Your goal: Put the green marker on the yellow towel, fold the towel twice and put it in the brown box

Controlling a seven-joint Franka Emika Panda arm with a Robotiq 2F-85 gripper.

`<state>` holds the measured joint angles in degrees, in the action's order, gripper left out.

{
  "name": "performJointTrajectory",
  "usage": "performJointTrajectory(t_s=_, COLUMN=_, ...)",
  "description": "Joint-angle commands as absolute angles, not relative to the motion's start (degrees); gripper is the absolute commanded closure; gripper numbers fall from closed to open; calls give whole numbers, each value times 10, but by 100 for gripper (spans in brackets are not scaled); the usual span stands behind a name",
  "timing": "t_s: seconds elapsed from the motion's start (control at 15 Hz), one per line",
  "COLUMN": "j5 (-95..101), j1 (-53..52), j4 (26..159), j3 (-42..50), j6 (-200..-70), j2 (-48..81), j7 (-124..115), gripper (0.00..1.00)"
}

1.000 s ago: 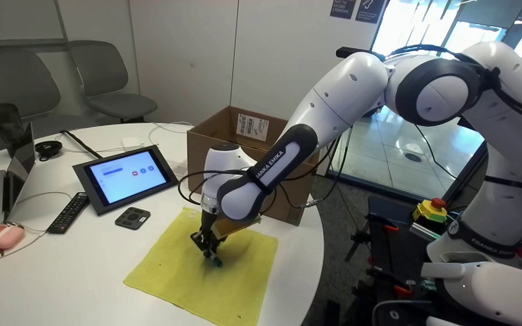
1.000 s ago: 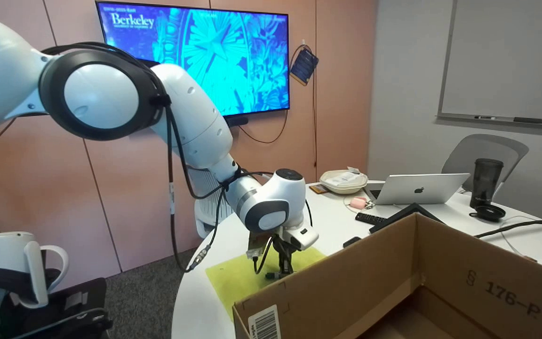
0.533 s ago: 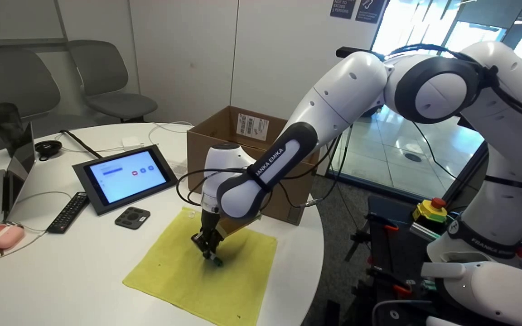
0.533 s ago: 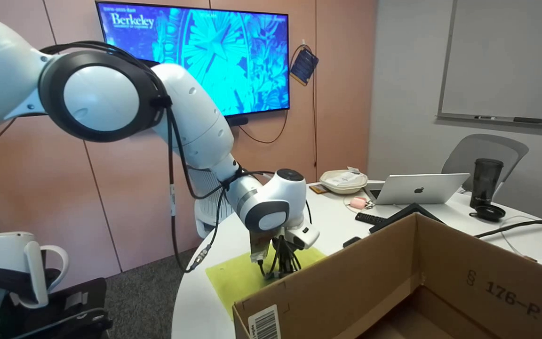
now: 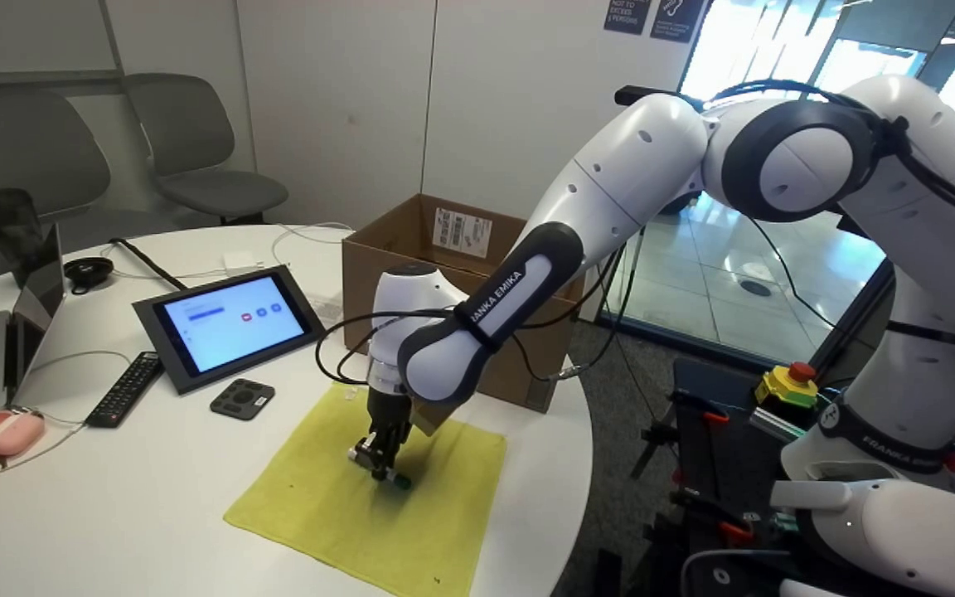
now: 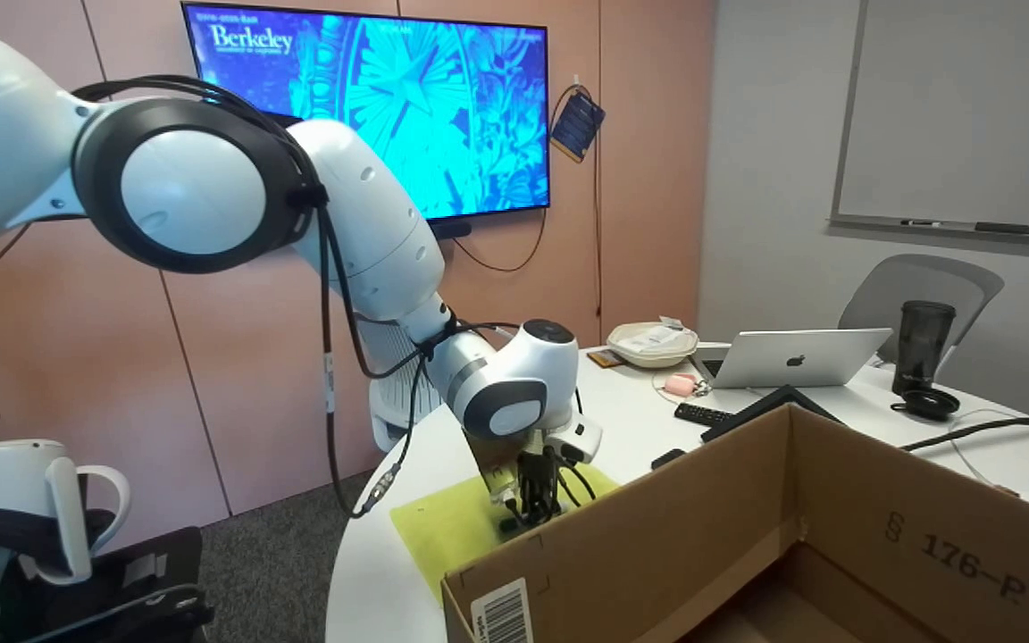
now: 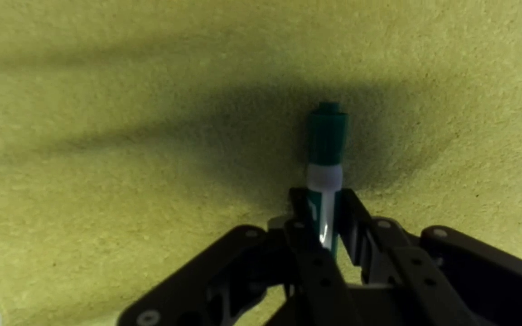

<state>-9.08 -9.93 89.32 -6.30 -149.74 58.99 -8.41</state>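
Low over the towel (image 5: 320,514), the gripper (image 7: 323,198) pinches the marker (image 7: 325,179) by its barrel, likely so folds can enclose it.

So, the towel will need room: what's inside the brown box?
Inside the brown box, cardboard walls, printed lettering and a white label show. Most of the bottom, and anything on it, is covered by a wall or out of frame.
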Motion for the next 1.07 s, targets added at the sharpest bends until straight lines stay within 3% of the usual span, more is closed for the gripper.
performJointTrajectory(t_s=0.0, j5=-79, j1=-93, j4=909, j3=-69, j6=-1495, j2=576, j7=-60, gripper=57)
performJointTrajectory(t_s=0.47, j5=-101, j1=-50, j4=964, j3=-95, j6=-1530, j2=538, j7=-34, gripper=2)
performJointTrajectory(t_s=1.0, j5=-135, j1=12, j4=1112, j3=-112, j6=-1609, j2=460, j7=-24, gripper=0)
